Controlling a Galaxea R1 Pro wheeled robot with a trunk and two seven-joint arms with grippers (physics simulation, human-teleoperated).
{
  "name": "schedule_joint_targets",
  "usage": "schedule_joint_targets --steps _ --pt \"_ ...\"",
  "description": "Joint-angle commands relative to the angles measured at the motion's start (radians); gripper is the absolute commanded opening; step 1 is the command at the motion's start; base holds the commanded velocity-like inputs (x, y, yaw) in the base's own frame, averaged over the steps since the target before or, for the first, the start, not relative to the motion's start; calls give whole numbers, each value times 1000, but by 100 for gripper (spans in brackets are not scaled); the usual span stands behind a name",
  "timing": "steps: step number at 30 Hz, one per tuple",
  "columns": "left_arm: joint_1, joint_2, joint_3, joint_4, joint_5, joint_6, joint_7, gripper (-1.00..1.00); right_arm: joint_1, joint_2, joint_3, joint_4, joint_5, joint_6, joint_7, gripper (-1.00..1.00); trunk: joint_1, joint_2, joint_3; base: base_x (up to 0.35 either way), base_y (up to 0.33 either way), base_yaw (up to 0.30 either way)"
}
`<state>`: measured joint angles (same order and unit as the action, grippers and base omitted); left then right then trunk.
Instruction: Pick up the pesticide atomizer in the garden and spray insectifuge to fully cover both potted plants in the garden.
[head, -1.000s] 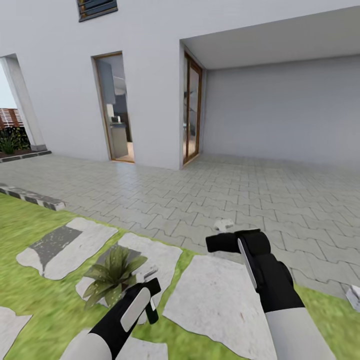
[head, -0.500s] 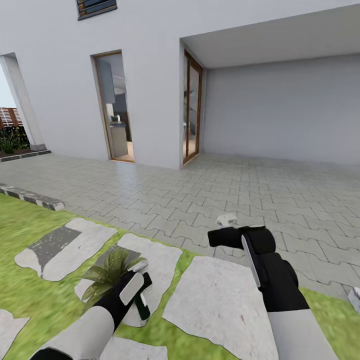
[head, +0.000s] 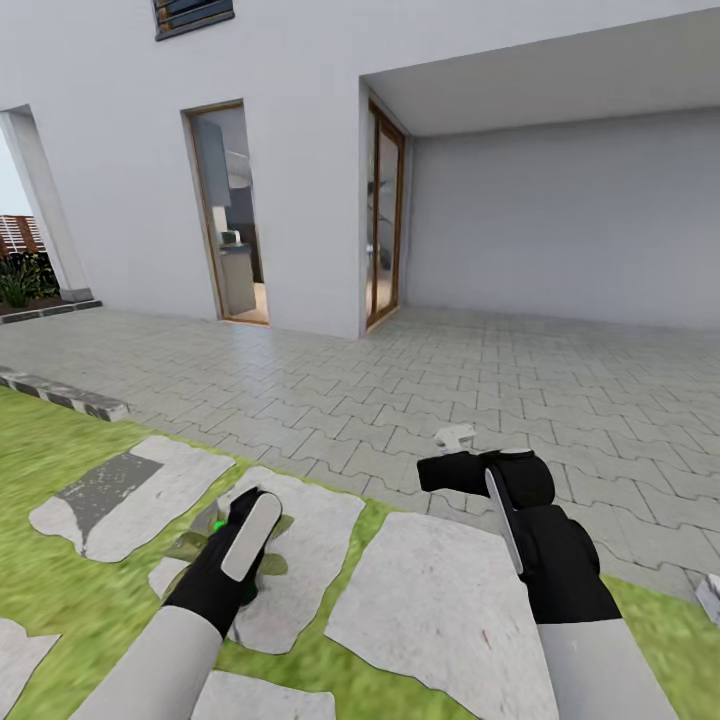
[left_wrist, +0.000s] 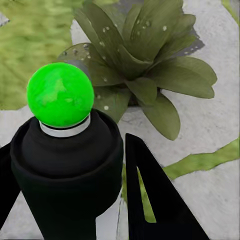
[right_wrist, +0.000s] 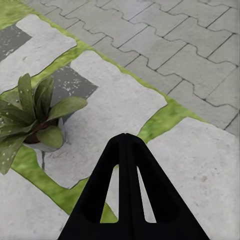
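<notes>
A dark pesticide atomizer (left_wrist: 67, 165) with a white collar and a bright green round top (head: 217, 522) sits between the fingers (left_wrist: 150, 200) of my left gripper (head: 232, 520), which is shut on it. It is held just over a potted plant (left_wrist: 145, 65), a rosette of pointed green leaves on a stepping stone. Whitish specks of insectifuge (left_wrist: 106, 106) dot several leaves. In the head view my left hand covers most of the plant (head: 188, 546). My right gripper (head: 432, 470) hangs shut and empty over the paving's edge, and its wrist view shows the plant (right_wrist: 30, 112) in a grey pot (right_wrist: 49, 146).
Flat stepping stones (head: 440, 600) lie in the lawn (head: 50, 470) around the plant. Grey paving (head: 400, 390) runs to the white house with two doorways (head: 232, 215). A stone curb (head: 70, 397) lies left. A small whitish object (head: 710, 597) lies at the right edge.
My left arm has swung forward and left with the atomizer, from beside the plant to over it, and now covers most of the leaves. The right arm has barely moved.
</notes>
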<state>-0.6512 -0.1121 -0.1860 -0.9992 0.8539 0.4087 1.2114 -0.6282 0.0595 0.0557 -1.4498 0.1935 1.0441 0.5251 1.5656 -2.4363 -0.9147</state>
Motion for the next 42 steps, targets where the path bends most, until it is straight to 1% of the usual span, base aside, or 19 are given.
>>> schedule_joint_targets --steps 1,3,4,7,11,17,20,22,23,24,26,29,31,33,35,37,38,40,42 --pt "-2 -1 0 3 3 9 11 -100 -1 0 0 -4 11 3 9 -100 0 0 -1 0 0 0" --pt "-7 -2 2 35 5 3 -8 -100 -1 0 0 -15 10 3 9 -100 0 0 -1 0 0 0" --pt "-13 -2 4 68 7 -3 -40 -100 0 0 1 -23 10 3 9 -100 0 0 -1 0 0 0" --pt "-78 -12 5 294 9 -63 -234 -100 1 0 1 -43 11 3 9 -100 0 0 -1 0 0 0" --pt "-145 -32 -1 511 8 -89 -402 -100 2 0 1 -59 11 3 9 -100 0 0 -1 0 0 0" --pt "-163 -60 -8 603 8 -86 -540 -100 2 0 1 -63 12 3 9 -100 0 0 -1 0 0 0" --pt "-163 -62 -8 665 8 -84 -640 -100 2 0 1 -63 12 3 9 -100 0 0 -1 0 0 0" --pt "-161 -62 -9 707 9 -77 -735 -100 1 0 1 -63 13 3 9 -100 0 0 -1 0 0 0" --pt "-161 -62 -9 714 9 -72 -750 -100 2 0 1 -63 13 3 9 -100 0 0 -1 0 0 0" --pt "-158 -62 -9 753 9 -42 -812 -100 1 0 1 -63 13 3 9 -100 0 0 -1 0 0 0" --pt "-155 -62 -14 777 7 -31 -830 -100 1 0 1 -63 14 3 9 -100 0 0 -1 0 0 0" --pt "-152 -62 -83 782 4 -32 -835 -100 1 0 1 -62 15 3 9 -100 0 0 -1 0 0 0" --pt "-150 -62 -108 778 2 -38 -827 -100 1 0 2 -62 15 3 9 -100 0 0 -1 0 0 0" --pt "-139 -62 -124 768 0 -64 -788 -100 1 0 2 -61 15 3 9 -100 0 0 -1 0 0 0" --pt "-118 -62 -130 712 0 -109 -688 -100 1 0 2 -61 15 3 9 -100 0 0 -1 0 0 0" --pt "-85 -62 -135 627 0 -127 -590 -100 1 0 2 -61 16 3 9 -100 0 0 -1 0 0 0" --pt "-58 -62 -146 557 -1 -132 -523 -100 1 0 2 -61 16 3 8 -100 0 0 -1 0 0 0" --pt "-11 -62 -189 430 -2 -136 -383 -100 1 0 3 -61 16 3 9 -100 0 0 -1 0 0 0" --pt "12 -60 -226 350 -1 -139 -236 -100 1 0 3 -61 16 3 9 -100 0 0 -1 0 0 0"
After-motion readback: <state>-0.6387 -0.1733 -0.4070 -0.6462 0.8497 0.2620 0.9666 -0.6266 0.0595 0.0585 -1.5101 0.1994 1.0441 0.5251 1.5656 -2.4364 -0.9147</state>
